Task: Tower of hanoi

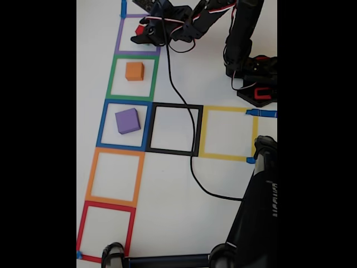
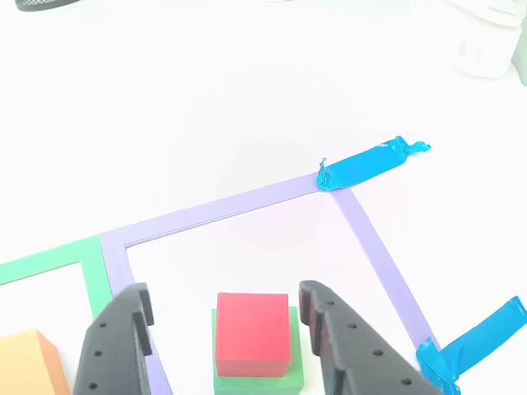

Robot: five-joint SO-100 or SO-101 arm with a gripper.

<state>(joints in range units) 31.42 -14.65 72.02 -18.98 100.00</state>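
Red cube (image 2: 252,327) on green (image 2: 258,383) — gripper (image 2: 224,311) astride, seemingly clear.

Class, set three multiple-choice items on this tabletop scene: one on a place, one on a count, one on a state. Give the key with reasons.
1. The purple cube sits inside which tape square?
A red
B blue
C yellow

2. How many empty tape squares are there in the fixed view?
A one
B six
C four

3. The red cube is
A on the green cube
B on bare table
C on the orange cube

Key: 1 B, blue tape surrounds it. 2 C, orange, red, black, yellow. 3 A, green shows beneath it, between the open gripper fingers.
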